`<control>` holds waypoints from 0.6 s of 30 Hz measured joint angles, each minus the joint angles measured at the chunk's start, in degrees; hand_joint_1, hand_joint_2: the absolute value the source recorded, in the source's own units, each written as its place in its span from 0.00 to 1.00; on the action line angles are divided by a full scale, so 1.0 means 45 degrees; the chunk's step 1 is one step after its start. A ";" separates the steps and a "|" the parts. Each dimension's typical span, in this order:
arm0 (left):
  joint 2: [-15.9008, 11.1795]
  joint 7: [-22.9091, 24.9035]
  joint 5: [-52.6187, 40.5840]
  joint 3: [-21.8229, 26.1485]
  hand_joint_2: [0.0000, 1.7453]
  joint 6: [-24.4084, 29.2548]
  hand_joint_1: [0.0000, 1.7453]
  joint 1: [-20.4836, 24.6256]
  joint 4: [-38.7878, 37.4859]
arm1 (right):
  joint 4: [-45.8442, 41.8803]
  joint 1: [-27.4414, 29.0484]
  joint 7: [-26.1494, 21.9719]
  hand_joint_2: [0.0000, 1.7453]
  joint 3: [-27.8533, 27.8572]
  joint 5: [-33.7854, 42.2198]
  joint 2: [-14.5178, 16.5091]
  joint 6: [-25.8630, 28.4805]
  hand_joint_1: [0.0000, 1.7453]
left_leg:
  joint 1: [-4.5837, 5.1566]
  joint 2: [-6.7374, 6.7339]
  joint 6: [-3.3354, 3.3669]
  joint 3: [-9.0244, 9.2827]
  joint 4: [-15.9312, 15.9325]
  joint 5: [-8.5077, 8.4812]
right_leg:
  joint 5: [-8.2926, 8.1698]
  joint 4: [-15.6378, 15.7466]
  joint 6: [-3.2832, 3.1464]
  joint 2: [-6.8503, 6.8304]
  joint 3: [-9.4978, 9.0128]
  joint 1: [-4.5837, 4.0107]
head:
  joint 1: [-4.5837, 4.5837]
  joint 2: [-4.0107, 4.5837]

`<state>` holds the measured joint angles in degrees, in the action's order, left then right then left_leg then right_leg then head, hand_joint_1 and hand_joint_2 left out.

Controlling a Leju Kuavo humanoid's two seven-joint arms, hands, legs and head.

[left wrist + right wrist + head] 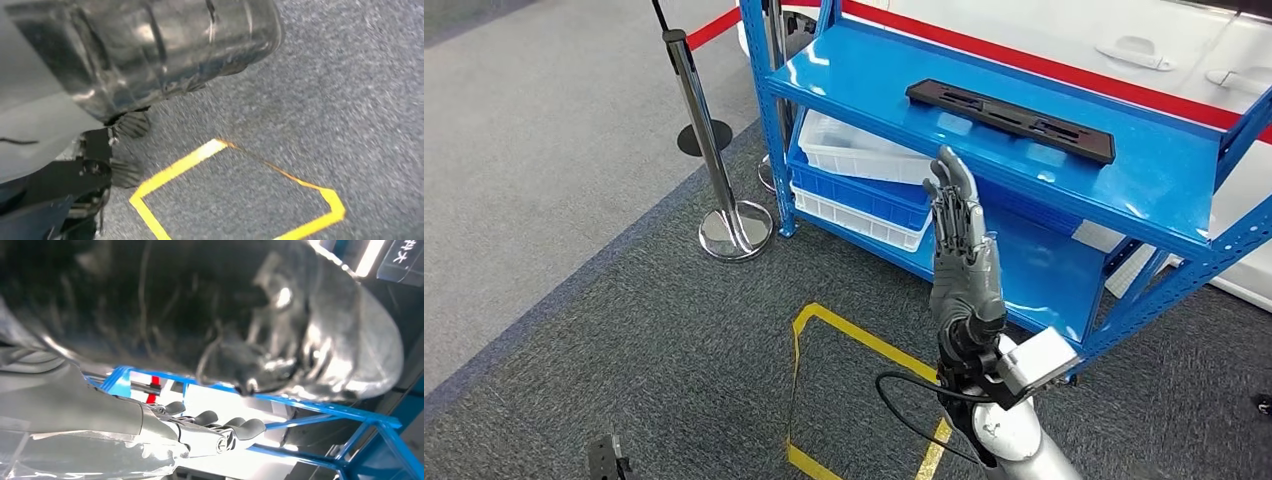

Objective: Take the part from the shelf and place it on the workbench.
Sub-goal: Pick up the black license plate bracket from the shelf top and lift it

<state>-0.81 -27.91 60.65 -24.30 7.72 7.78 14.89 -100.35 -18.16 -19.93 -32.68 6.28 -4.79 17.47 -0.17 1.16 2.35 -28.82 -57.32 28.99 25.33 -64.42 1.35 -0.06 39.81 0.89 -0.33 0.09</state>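
The right hand [959, 245] stands at frame centre, fingers straight, grasping nothing. The part [1010, 120] lies above and right of it on the shelf [1124, 190], its long axis slanting from upper left to lower right.

Blue shelf [1124, 190] carries black part [1009, 119]; trays [864, 170] below.

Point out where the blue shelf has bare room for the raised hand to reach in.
The top board of the blue shelf is bare in front of the long black part, between it and the near edge, and at its left end. The lower level is crowded on the left by stacked trays; it is bare behind the right hand.
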 joint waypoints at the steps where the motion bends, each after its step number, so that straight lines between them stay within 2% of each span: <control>1: 0.0005 0.0000 0.0000 -0.0017 0.00 0.0001 0.00 0.0016 -0.0004 | 0.0013 -0.0004 0.0012 0.00 -0.0002 -0.0002 -0.0004 -0.0002 0.00 | 0.0005 0.0028 -0.0083 0.0089 -0.0018 0.0140 | -0.0460 0.0614 -0.0073 0.0006 -0.0151 -0.0022 | -0.0004 0.0000; 2: 0.0006 0.0002 0.0000 -0.0034 0.00 0.0002 0.00 0.0031 -0.0007 | 0.0023 -0.0006 0.0024 0.00 -0.0005 -0.0004 -0.0009 -0.0005 0.00 | 0.0012 0.0043 -0.0179 0.0130 -0.0013 0.0261 | -0.0768 0.0987 -0.0171 0.0016 -0.0228 -0.0048 | -0.0019 0.0000; 4: 0.0004 0.0007 0.0001 -0.0056 0.00 0.0004 0.00 0.0042 -0.0011 | 0.0032 -0.0026 0.0038 0.00 -0.0010 -0.0009 -0.0012 -0.0011 0.00 | 0.0013 0.0055 -0.0350 0.0139 -0.0135 0.0269 | -0.0744 0.1107 -0.0418 0.0043 -0.0323 -0.0093 | -0.0044 0.0000; 6: 0.0001 0.0008 0.0001 -0.0073 0.00 0.0005 0.00 0.0047 -0.0011 | 0.0027 -0.0056 0.0040 0.00 -0.0010 -0.0013 -0.0006 -0.0018 0.00 | -0.0006 -0.0005 -0.0446 -0.0063 -0.0763 0.0160 | -0.0662 0.1196 -0.0621 0.0055 -0.0545 -0.0070 | -0.0075 0.0000; 8: 0.0011 0.0008 0.0002 -0.0087 0.00 0.0013 0.00 0.0072 -0.0011 | 0.0027 -0.0080 0.0042 0.00 -0.0010 -0.0016 0.0000 -0.0028 0.00 | -0.0038 -0.0073 -0.0504 -0.0876 -0.2113 0.0346 | -0.0491 0.1253 -0.0763 0.0029 -0.0820 -0.0074 | -0.0110 0.0000; 10: 0.0021 0.0012 0.0007 -0.0096 0.00 0.0027 0.00 0.0061 -0.0011 | 0.0032 -0.0083 0.0046 0.00 -0.0010 -0.0016 0.0000 -0.0034 0.00 | -0.0057 -0.0097 -0.0578 -0.1935 -0.3486 0.1028 | -0.0267 0.1261 -0.0821 0.0021 -0.1061 -0.0114 | -0.0119 0.0000; 11: 0.0021 0.0013 0.0009 -0.0098 0.00 0.0034 0.00 0.0043 -0.0011 | 0.0036 -0.0081 0.0047 0.00 -0.0010 -0.0016 0.0000 -0.0035 0.00 | -0.0059 -0.0100 -0.0605 -0.2319 -0.3775 0.1354 | -0.0141 0.1260 -0.0826 0.0032 -0.1203 -0.0137 | -0.0123 0.0000; 12: 0.0021 0.0015 0.0011 -0.0101 0.00 0.0039 0.00 0.0019 -0.0011 | 0.0041 -0.0079 0.0047 0.00 -0.0010 -0.0016 0.0000 -0.0035 0.00 | -0.0059 -0.0101 -0.0607 -0.2531 -0.3692 0.1470 | -0.0008 0.1258 -0.0827 0.0044 -0.1373 -0.0162 | -0.0124 0.0000; 13: 0.0021 0.0015 0.0012 -0.0102 0.00 0.0041 0.00 0.0001 -0.0011 | 0.0049 -0.0080 0.0047 0.00 -0.0010 -0.0016 0.0000 -0.0035 0.00 | -0.0058 -0.0102 -0.0580 -0.2566 -0.3228 0.1265 | 0.0134 0.1258 -0.0820 0.0053 -0.1567 -0.0188 | -0.0125 0.0000; 14: 0.0019 0.0015 0.0011 -0.0103 0.00 0.0044 0.00 -0.0009 -0.0011 | 0.0053 -0.0083 0.0047 0.00 -0.0010 -0.0016 0.0000 -0.0035 0.00 | -0.0051 -0.0107 -0.0506 -0.2463 -0.2479 0.0717 | 0.0280 0.1261 -0.0806 0.0054 -0.1768 -0.0215 | -0.0126 0.0000; 15: 0.0018 0.0015 0.0011 -0.0103 0.00 0.0042 0.00 -0.0020 -0.0013 | 0.0060 -0.0086 0.0047 0.00 -0.0010 -0.0016 0.0000 -0.0044 0.00 | -0.0025 -0.0126 -0.0403 -0.2333 -0.1608 -0.0104 | 0.0423 0.1259 -0.0784 0.0048 -0.1919 -0.0240 | -0.0120 0.0000; 16: 0.0017 0.0022 0.0011 -0.0104 0.00 0.0044 0.00 -0.0025 -0.0018 | 0.0073 -0.0091 0.0051 0.00 -0.0010 -0.0016 0.0001 -0.0057 0.00 | 0.0023 -0.0144 -0.0316 -0.2216 -0.0927 -0.0719 | 0.0554 0.1257 -0.0737 0.0060 -0.2040 -0.0259 | -0.0118 0.0000; 17: 0.0016 0.0029 0.0012 -0.0106 0.00 0.0045 0.00 -0.0031 -0.0023 | 0.0085 -0.0102 0.0060 0.00 -0.0012 -0.0016 0.0002 -0.0073 0.00 | 0.0084 -0.0154 -0.0240 -0.2131 -0.0481 -0.1172 | 0.0674 0.1263 -0.0671 0.0067 -0.2112 -0.0263 | -0.0110 0.0000; 18: 0.0016 0.0039 0.0015 -0.0108 0.00 0.0046 0.00 -0.0036 -0.0028 | 0.0097 -0.0110 0.0071 0.00 -0.0015 -0.0016 0.0002 -0.0090 0.00 | 0.0132 -0.0164 -0.0174 -0.2087 -0.0247 -0.1358 | 0.0732 0.1221 -0.0597 0.0076 -0.2157 -0.0258 | -0.0103 0.0000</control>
<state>-0.74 -27.74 60.72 -24.79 7.93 7.62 14.76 -99.91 -18.65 -19.61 -32.74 6.21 -4.78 17.06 0.43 0.42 1.57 -38.21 -58.44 22.88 28.62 -58.93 -1.33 0.29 30.11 -0.27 -0.79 0.09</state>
